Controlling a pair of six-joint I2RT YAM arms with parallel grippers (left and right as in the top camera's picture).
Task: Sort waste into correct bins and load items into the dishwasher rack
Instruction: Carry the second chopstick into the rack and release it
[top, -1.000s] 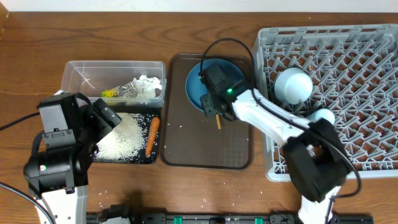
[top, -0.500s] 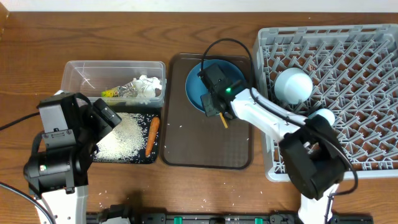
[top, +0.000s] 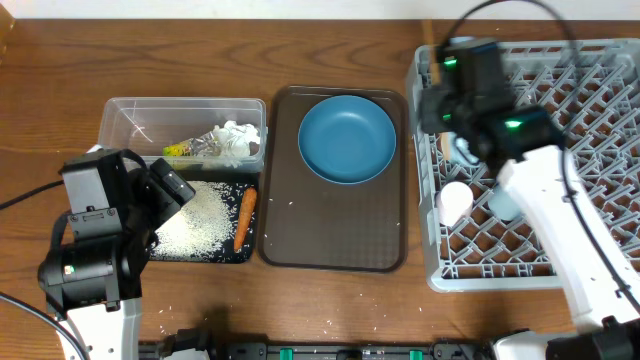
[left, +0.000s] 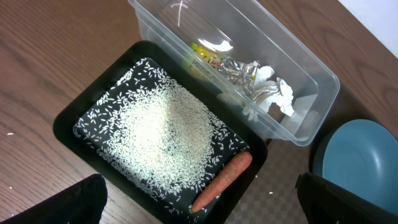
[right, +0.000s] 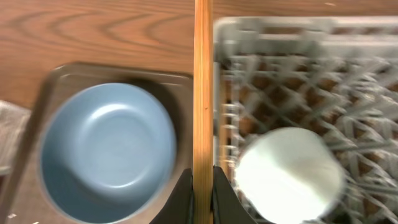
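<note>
The right gripper (right: 202, 186) has its fingers (right: 185, 194) pinched tight on the wooden chopsticks (right: 203, 93). The sticks point straight out ahead of it, right over the far left corner of the grey dishwasher rack (top: 580, 130). I think the job now is to put the sticks in the rack. To do it well, the arm should move a bit further over the rack, keep away from the pale round bowl (right: 289, 171) sitting there, go down low, and only then let go, so the thin sticks do not slip through a hole or roll out. The left gripper (top: 168, 190) hangs over the black tray (left: 68, 124) of rice (left: 158, 146) with its fingers wide apart, holding nothing. A second ago the right arm was down at the edge of the blue plate (top: 347, 138) on the brown tray (top: 330, 240). Now it has lifted away to the rack, and the whole plate shows. The left arm has not moved.
</note>
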